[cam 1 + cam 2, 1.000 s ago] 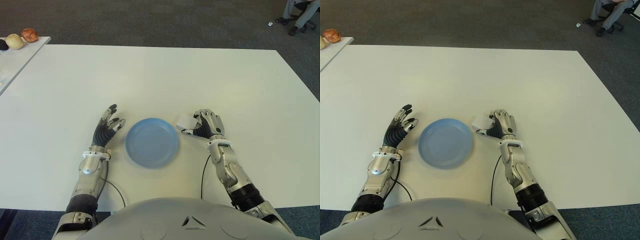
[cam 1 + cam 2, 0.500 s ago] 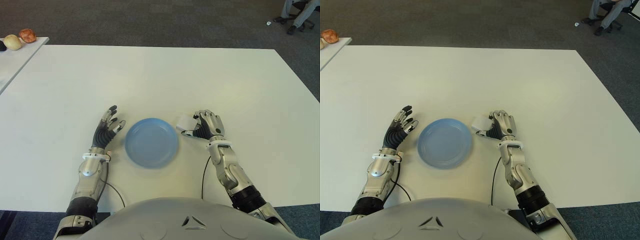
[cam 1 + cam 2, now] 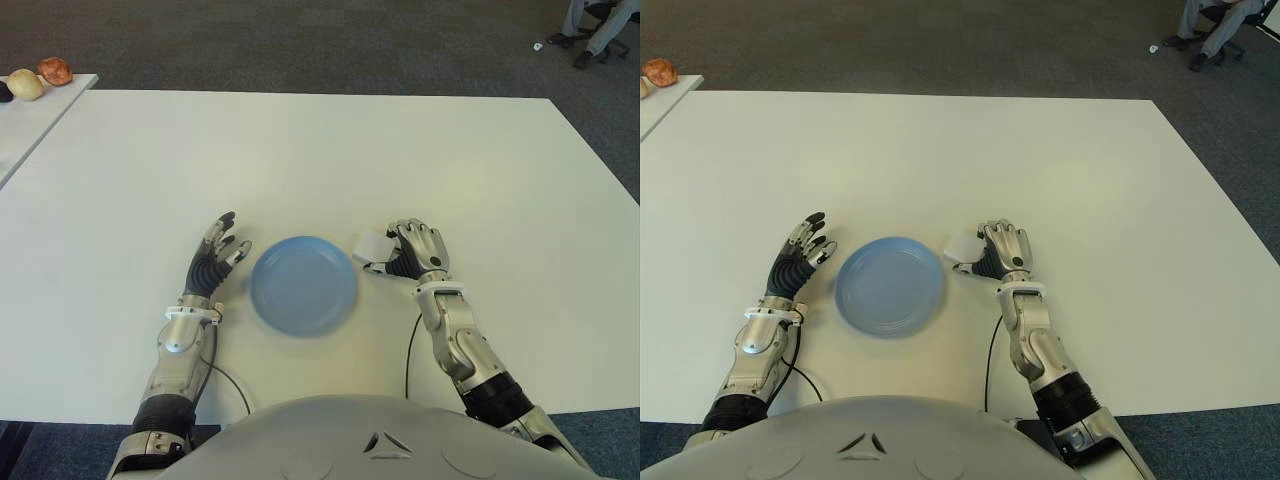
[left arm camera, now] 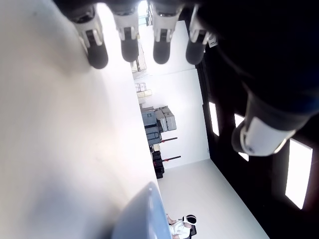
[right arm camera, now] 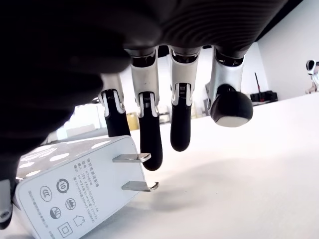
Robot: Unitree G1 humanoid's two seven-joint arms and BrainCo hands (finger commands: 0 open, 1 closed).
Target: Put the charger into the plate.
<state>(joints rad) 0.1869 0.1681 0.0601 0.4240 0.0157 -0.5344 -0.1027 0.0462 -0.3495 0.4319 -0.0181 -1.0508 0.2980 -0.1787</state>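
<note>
Two hands sit toward the near edge of the tabletop (image 3: pixel 320 150), and only one of them is at work. Our right hand (image 3: pixel 412 254) is cupped over the charger (image 3: pixel 371 245); in the right wrist view its fingers (image 5: pixel 149 134) hang curled just behind the white block (image 5: pixel 75 186), with the thumb only partly in view at the block's far side, so we cannot tell whether the grip has actually closed. The charger appears to lie on the tabletop on its side, its two flat prongs (image 5: pixel 134 172) pointing toward the fingers. We judge that posture suits a pinch across the body, away from the metal pins.

Just beside the charger, on the side toward the tabletop's left edge, lies the blue plate (image 3: pixel 303 284), bare inside. We judge the transfer will be short: lift, cross the rim, lower.

Our left hand (image 3: pixel 212 262) shows on the plate's other side, fingers spread and holding nothing, well out of the way of the transfer.

On a second table (image 3: pixel 30 125) beyond the far left corner are a few small round items (image 3: pixel 40 78). Past the far right corner, a seated person's legs (image 3: pixel 595 25) show on the carpet.
</note>
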